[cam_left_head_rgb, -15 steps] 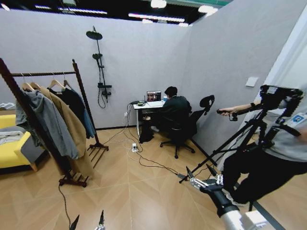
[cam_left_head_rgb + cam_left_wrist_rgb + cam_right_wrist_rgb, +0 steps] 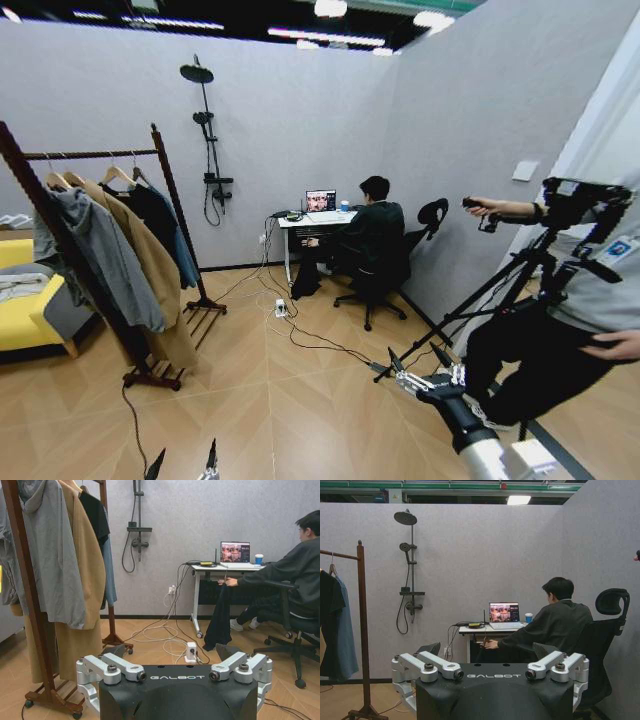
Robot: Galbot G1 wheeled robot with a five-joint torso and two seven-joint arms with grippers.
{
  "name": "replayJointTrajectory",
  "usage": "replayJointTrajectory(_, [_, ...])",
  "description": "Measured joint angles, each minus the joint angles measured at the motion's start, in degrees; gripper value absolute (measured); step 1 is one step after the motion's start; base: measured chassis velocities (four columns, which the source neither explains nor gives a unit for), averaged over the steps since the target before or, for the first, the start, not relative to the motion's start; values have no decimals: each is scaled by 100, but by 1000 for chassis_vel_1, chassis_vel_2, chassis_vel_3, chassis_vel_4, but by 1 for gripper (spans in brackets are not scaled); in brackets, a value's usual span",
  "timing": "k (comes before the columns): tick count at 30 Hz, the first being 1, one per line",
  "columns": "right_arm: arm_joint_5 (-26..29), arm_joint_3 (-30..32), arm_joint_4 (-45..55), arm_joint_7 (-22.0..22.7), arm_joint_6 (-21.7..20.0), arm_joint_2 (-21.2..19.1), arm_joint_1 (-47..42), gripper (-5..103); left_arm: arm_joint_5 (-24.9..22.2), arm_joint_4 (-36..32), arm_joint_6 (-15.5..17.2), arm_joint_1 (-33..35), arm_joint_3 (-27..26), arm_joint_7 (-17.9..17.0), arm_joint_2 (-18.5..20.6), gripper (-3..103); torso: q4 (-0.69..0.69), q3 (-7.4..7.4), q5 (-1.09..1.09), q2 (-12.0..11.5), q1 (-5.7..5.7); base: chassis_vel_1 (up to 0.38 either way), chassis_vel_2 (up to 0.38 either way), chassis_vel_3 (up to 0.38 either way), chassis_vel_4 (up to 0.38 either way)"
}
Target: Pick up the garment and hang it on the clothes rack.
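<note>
Left claw (image 2: 175,667) and right claw (image 2: 489,661) both hanging spread apart, gripping nothing, well short of clothes rack (image 2: 166,170). Black garment (image 2: 152,215) already hanging on its rail, behind tan coat (image 2: 150,275).

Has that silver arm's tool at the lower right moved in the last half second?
No. The right tool sits at the same spot against the floor planks and tripod leg.

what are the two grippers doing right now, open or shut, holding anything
Left gripper: open, empty, low and apart from the clothes rack.
Right gripper: open, empty, held out low at the robot's right.
</note>
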Motion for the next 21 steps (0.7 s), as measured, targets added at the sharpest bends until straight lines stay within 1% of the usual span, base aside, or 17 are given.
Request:
replayJointTrajectory(14, [-9, 8, -1, -1, -11, 14, 9, 100, 0, 0, 0, 0, 0, 0, 0, 100, 0, 0, -1, 0, 0, 0, 0, 0, 0])
replayJointTrajectory(15, [-57, 49, -2, 7, -96, 70, 74, 100, 0, 0, 0, 0, 0, 0, 0, 100, 0, 0, -1, 0, 0, 0, 0, 0, 0])
replayJointTrajectory(16, [-182, 152, -13, 51, -307, 217, 230, 100, 0, 0, 0, 0, 0, 0, 0, 100, 0, 0, -1, 0, 0, 0, 0, 0, 0])
replayJointTrajectory(17, [-182, 152, -13, 51, -307, 217, 230, 100, 0, 0, 0, 0, 0, 0, 0, 100, 0, 0, -1, 0, 0, 0, 0, 0, 0])
replayJointTrajectory(18, [-248, 209, -18, 77, -420, 297, 315, 100, 0, 0, 0, 0, 0, 0, 0, 100, 0, 0, 0, 0, 0, 0, 0, 0, 0])
replayJointTrajectory(19, [-464, 383, -37, 161, -778, 541, 578, 100, 0, 0, 0, 0, 1, -1, 0, 100, 0, 0, 0, 0, 1, 0, 0, 0, 0])
replayJointTrajectory(20, [-598, 493, -48, 212, -999, 692, 747, 100, 0, 0, 0, 0, 0, 0, 0, 100, 1, 0, 1, 0, 1, 0, 0, 0, 0])
replayJointTrajectory(21, [-657, 537, -54, 233, -1104, 754, 810, 100, 0, 0, 0, 0, 0, 0, 0, 100, 0, 0, 0, 0, 2, 0, 0, 0, 0])
